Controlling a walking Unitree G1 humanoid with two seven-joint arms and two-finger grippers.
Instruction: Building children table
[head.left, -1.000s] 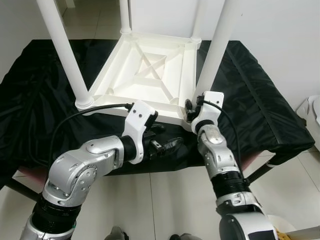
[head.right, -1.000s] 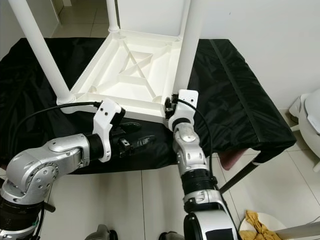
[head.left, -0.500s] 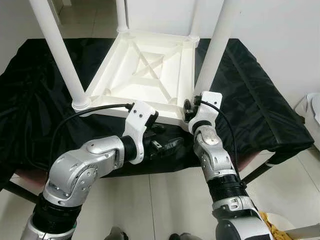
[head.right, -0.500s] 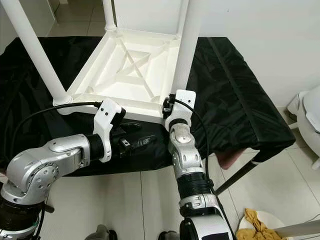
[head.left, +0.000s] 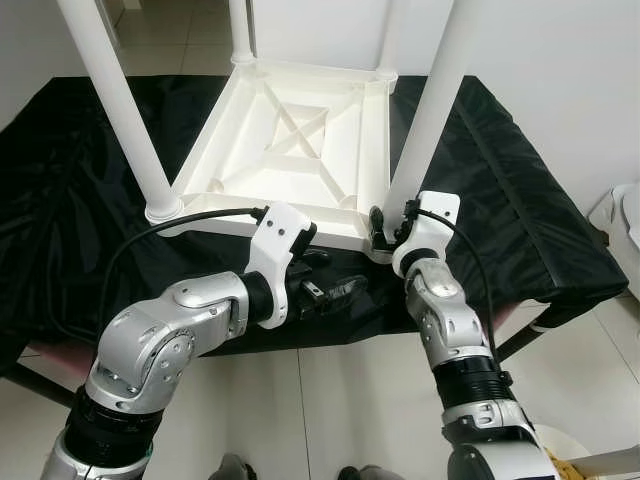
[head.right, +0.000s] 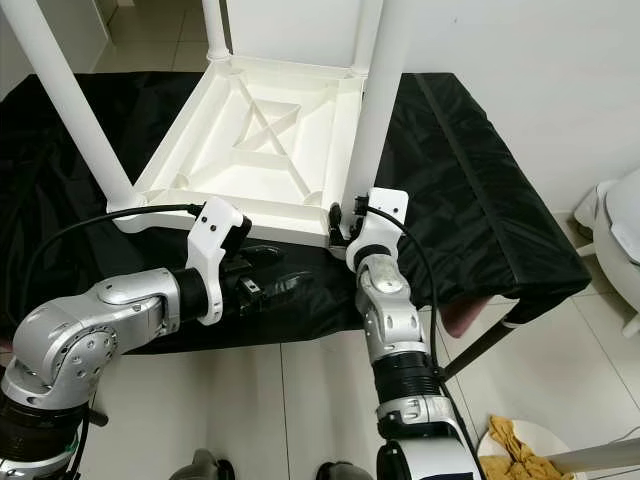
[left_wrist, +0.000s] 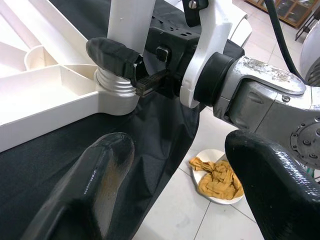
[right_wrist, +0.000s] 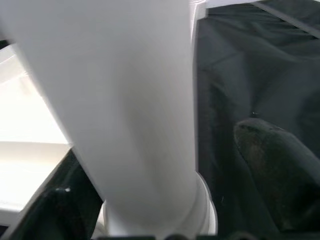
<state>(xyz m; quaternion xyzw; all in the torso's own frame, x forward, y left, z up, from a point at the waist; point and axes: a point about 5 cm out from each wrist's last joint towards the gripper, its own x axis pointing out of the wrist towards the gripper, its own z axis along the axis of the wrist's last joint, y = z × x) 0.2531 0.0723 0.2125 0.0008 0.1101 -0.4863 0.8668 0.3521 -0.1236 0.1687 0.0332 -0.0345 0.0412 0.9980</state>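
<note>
A white children's table (head.left: 300, 140) lies upside down on a black cloth, its legs pointing up. My right gripper (head.left: 385, 228) is at the table's near right corner, open around the base of the near right leg (head.left: 425, 110). In the left wrist view its black fingertip (left_wrist: 112, 55) is by the leg just above the ribbed collar (left_wrist: 116, 90). The right wrist view has the leg (right_wrist: 125, 110) between the two fingers. My left gripper (head.left: 335, 272) hangs open with nothing in it, over the cloth just in front of the table's near edge.
The black cloth (head.left: 80, 200) covers a low platform whose near edge is by my arms. Another upright leg (head.left: 115, 100) stands at the near left corner. On the tiled floor to my right lies a white plate with a yellow rag (head.right: 520, 440).
My right wrist has shifted a little to the right around the base of the near right leg. The left arm has stayed put. The view has drifted slightly.
</note>
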